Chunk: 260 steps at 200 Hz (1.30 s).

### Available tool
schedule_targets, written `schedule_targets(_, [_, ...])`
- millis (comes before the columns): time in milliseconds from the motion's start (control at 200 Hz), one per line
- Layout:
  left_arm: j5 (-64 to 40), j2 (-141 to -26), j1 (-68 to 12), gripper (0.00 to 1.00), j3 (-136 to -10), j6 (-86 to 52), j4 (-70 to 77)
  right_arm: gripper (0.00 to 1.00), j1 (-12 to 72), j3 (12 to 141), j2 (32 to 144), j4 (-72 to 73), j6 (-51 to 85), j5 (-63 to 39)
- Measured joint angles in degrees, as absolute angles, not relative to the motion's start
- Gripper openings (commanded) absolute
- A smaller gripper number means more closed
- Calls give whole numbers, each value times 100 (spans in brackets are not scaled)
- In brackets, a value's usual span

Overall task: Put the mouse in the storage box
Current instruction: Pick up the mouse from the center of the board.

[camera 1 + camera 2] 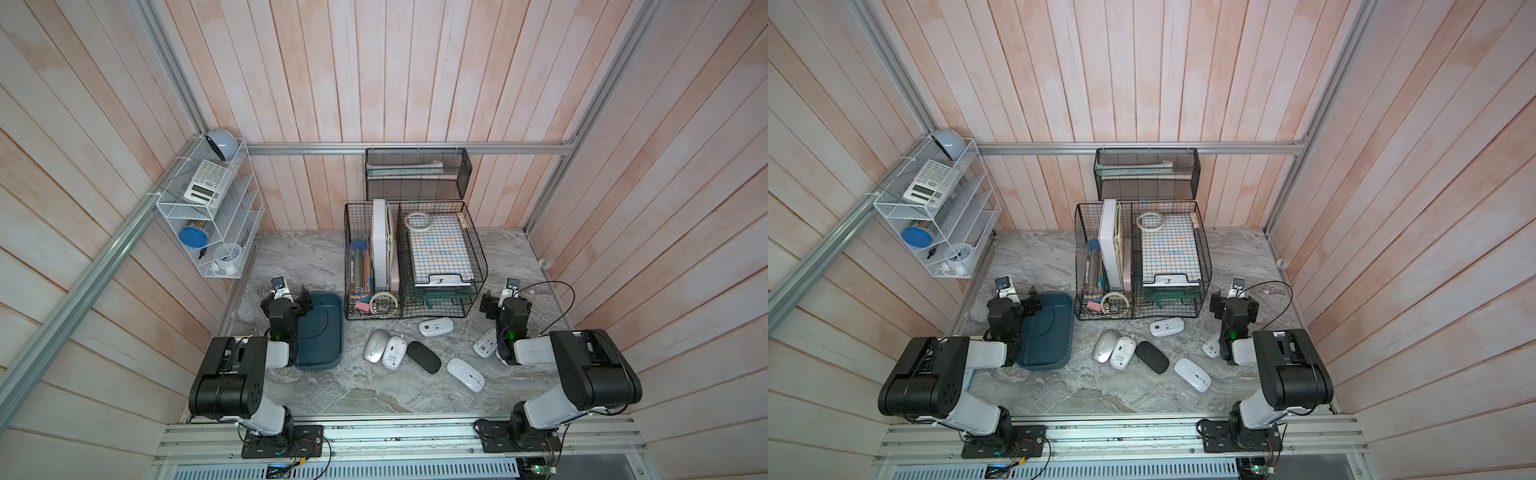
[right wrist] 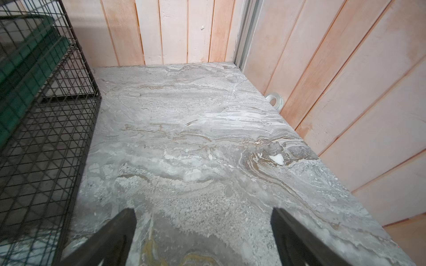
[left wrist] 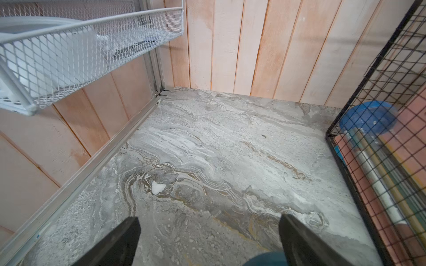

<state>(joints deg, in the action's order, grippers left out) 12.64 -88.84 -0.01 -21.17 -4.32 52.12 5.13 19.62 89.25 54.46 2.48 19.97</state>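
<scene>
On the tabletop point(image 1: 374, 395), toward 6 o'clock: counted six mice point(image 1: 465, 374) lying loose. Noted silver mouse point(image 1: 376, 345) just beside white mouse point(image 1: 394, 352), with black mouse point(image 1: 423, 356) at their 3 o'clock. Found storage box point(image 1: 322, 332) at 9 o'clock of the cluster, apart from every mouse. Saw left gripper point(image 3: 208, 221) above the box's 11 o'clock corner, jaws spread wide. Saw right gripper point(image 2: 202, 214) likewise spread, over bare marble at 3 o'clock.
</scene>
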Motion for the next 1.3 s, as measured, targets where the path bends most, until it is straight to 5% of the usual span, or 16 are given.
schedule_targets(1110, [1273, -8884, -5, 100, -2117, -432, 5212, 98, 513, 1964, 8925, 5446, 250, 2010])
schedule_targets(1300, [2097, -8672, -281, 100, -1841, -471, 5443, 98, 445, 2001, 8925, 5441, 276, 1986])
